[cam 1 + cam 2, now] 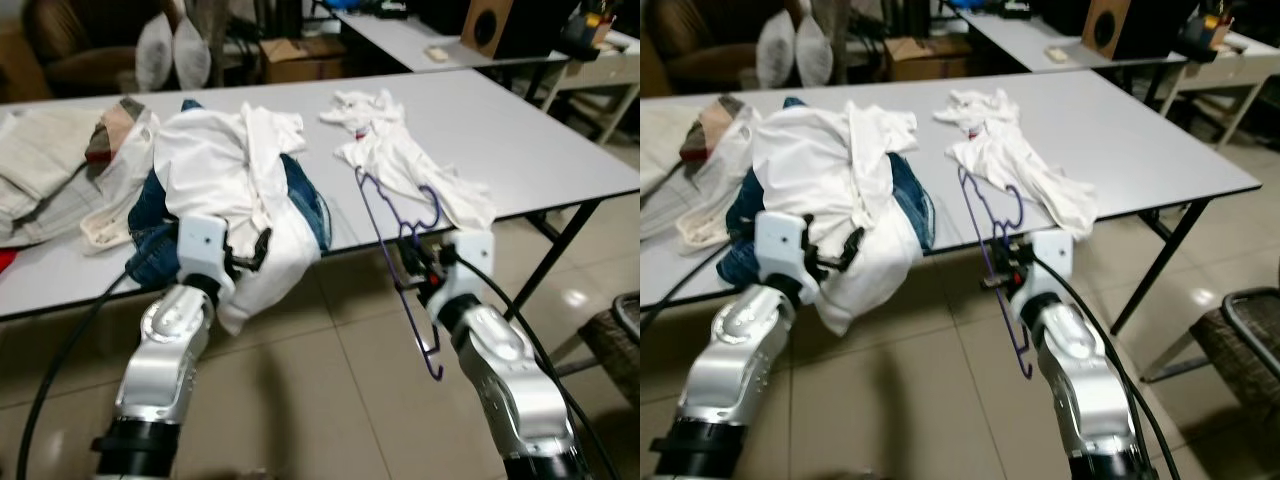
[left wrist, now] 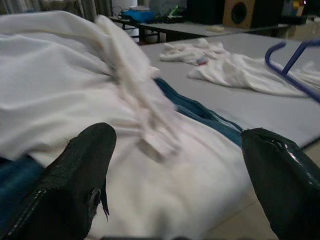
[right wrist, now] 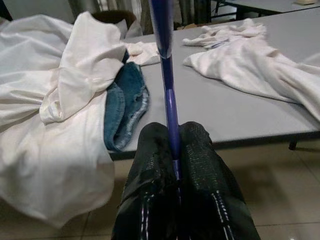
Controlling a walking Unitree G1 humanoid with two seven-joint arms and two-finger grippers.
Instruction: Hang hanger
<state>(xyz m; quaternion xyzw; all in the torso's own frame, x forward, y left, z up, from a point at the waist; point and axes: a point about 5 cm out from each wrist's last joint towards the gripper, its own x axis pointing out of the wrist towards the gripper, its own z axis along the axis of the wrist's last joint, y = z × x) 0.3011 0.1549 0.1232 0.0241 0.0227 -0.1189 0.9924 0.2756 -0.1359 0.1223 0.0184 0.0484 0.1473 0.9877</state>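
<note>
A: Where's the hanger?

B: The purple hanger point(image 1: 405, 262) is in the right pincer point(image 1: 418, 276), held off the near edge of the counter point(image 1: 520, 130). The right wrist view shows both black fingers pinched tight on its thin bar, so it's a firm hold on a narrow part. The frame stands roughly on edge, one end reaching up over the counter near the white shirt point(image 1: 405, 160) spread there, the other end hanging down toward the floor.

A: Why hold it that way?

B: My guess is that gripping a straight run of the bar keeps the rest of the frame free to go into a garment or onto a rail — though I can see no rail in these views.

A: And the left arm?

B: The left pincer point(image 2: 175, 200) is spread wide, holding nothing. It sits just in front of the heaped white garment point(image 1: 235, 180) that drapes over the counter edge on top of the blue jeans point(image 1: 305, 205). It points straight at that cloth, so it looks placed to take hold of it.

A: How far along is this?

B: Early, I'd judge — the hanger is in hand but not hung anywhere, and no garment is on it. A beige cloth point(image 1: 50, 165) lies on the far left of the counter, untouched.
</note>
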